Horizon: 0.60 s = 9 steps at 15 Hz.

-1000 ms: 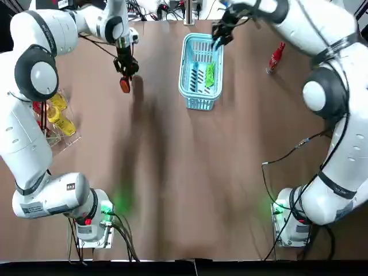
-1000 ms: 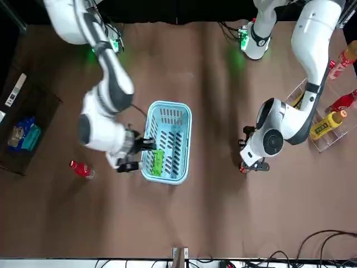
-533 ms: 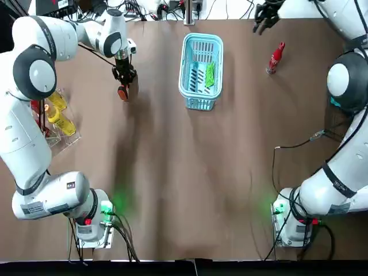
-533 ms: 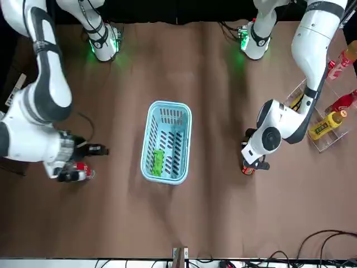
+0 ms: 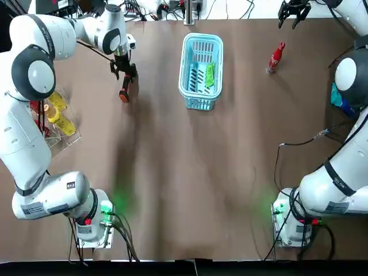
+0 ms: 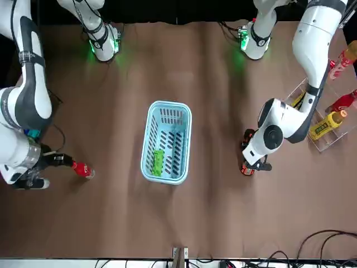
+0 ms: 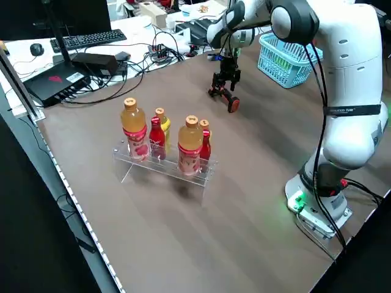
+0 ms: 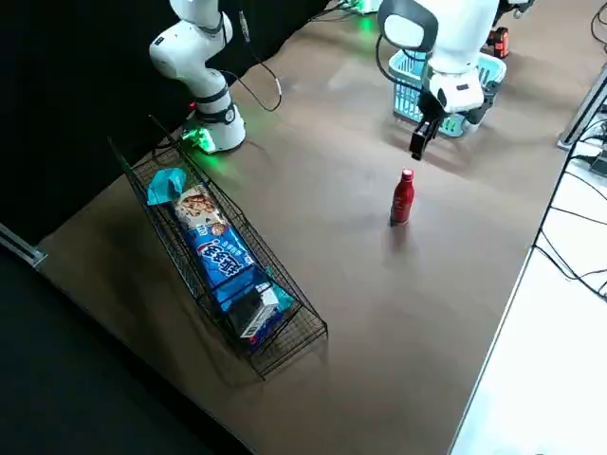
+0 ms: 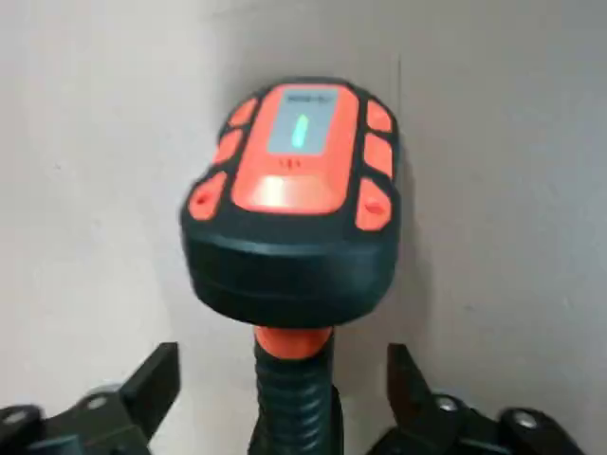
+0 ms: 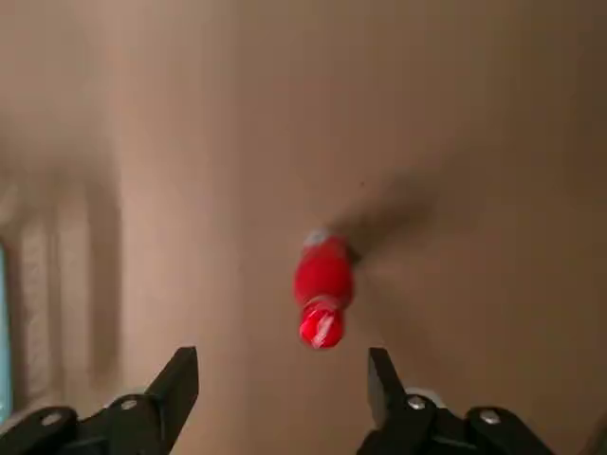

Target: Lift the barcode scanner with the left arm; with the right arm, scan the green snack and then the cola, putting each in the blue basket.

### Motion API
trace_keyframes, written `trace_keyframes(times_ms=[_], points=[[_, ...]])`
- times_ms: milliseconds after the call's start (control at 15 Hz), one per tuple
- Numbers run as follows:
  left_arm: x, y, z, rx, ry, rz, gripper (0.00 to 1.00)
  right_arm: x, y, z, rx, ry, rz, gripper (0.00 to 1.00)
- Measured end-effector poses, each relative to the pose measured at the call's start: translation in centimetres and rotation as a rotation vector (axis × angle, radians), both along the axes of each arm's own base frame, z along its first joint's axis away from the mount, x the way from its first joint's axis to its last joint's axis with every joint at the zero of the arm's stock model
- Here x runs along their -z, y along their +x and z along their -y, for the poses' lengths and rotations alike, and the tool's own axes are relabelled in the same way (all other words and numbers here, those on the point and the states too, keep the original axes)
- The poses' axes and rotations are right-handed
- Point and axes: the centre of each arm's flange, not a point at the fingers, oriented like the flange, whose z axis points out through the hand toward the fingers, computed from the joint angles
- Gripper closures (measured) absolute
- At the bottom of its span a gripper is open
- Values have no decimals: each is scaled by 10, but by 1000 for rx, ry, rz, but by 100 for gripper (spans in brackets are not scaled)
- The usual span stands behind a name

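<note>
The orange-and-black barcode scanner [image 5: 123,94] lies on the brown table left of the blue basket [image 5: 188,57]. In the left wrist view my left gripper [image 9: 285,365] stands open, its fingers on both sides of the scanner's handle [image 9: 292,398] without touching it. The green snack [image 5: 210,75] lies inside the basket. The red cola bottle [image 5: 276,56] stands upright to the basket's right. My right gripper [image 5: 294,10] is open at the far right edge, beyond the cola, which the right wrist view shows ahead of it [image 10: 322,289].
A clear rack of bottles [image 5: 54,112] stands at the table's left edge. A wire basket of snack packs [image 8: 228,261] sits on the table's right side. Cables and equipment [image 7: 91,58] line the far edge.
My right gripper has left the basket, empty, and swung right past the cola to the far edge. The scanner under my left gripper has shifted slightly nearer the robot.
</note>
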Motion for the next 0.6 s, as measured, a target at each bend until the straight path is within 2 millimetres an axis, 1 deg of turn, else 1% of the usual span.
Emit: trace_keyframes(times_ms=[67,200,267,333,400,533,600], points=[[-8,5,-1,-4,-1,17,0,1,3,6,-3,-16,20,18],[-30,14,-3,-11,5,47,0,15,4,11,-7,-33,24,19],[-40,17,-4,-14,11,58,0,28,3,11,-11,-36,13,19],[-49,17,-5,-16,19,63,0,59,2,8,-19,-35,-13,21],[-49,17,-5,-15,20,62,0,73,1,6,-23,-34,-31,23],[-49,17,-5,-16,20,62,0,97,0,5,-25,-33,-63,24],[-51,18,-5,-16,20,65,0,105,0,5,-25,-33,-72,29]])
